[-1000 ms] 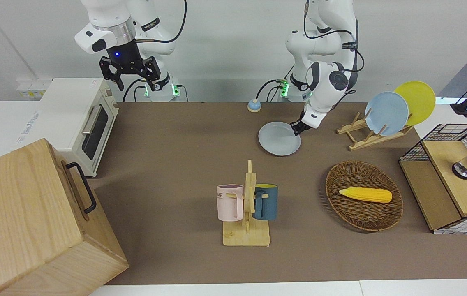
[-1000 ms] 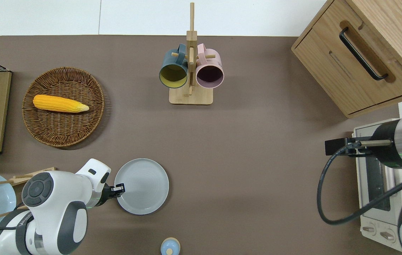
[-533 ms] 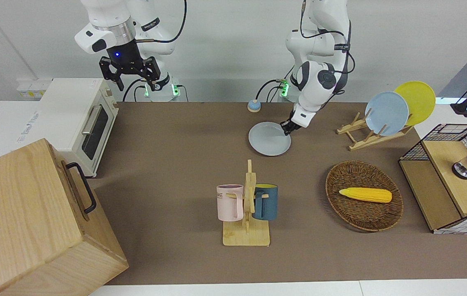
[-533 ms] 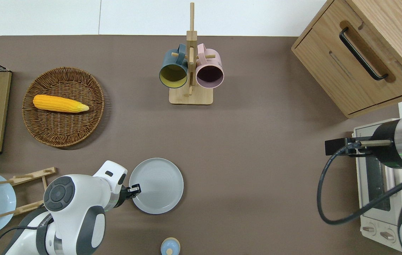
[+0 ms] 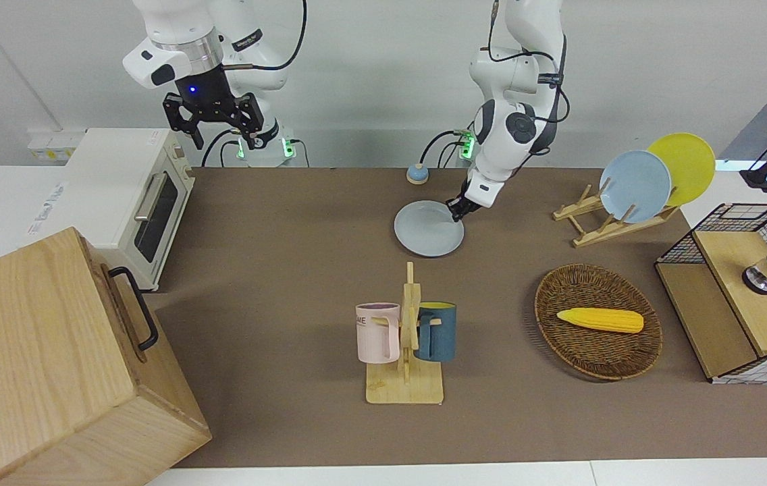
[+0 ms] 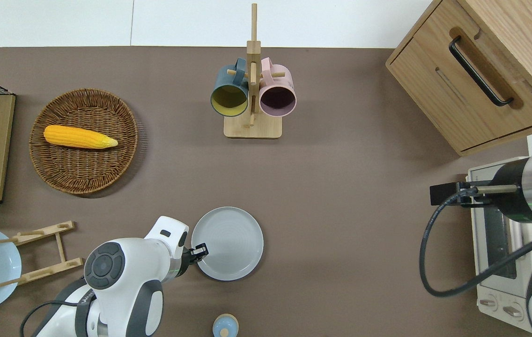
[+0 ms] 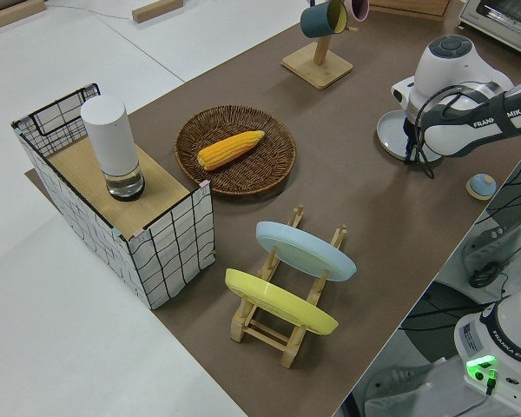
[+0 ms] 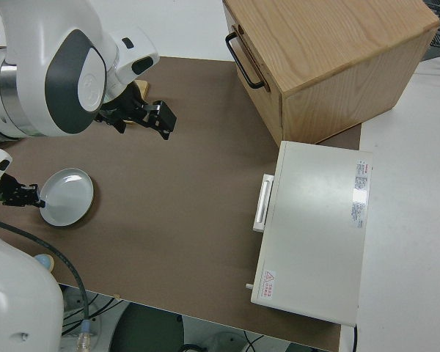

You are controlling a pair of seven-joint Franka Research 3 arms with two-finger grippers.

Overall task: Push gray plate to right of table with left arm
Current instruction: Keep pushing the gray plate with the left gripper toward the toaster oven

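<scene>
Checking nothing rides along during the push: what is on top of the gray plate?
The gray plate carries nothing; only the left gripper touches its rim at the left arm's end. The small patch beneath the fingertips is hidden.

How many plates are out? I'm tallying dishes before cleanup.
3. The gray plate lies flat on the table at the left pincer; the light-blue plate and yellow plate stand in the wooden rack.

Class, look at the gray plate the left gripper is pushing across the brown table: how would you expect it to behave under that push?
The gray plate lies flat and shallow on the table, so it will probably slide rather than tip or roll. The left gripper touches its rim off-centre, so it may turn slightly while sliding. It looks rigid, so it should not flex.
</scene>
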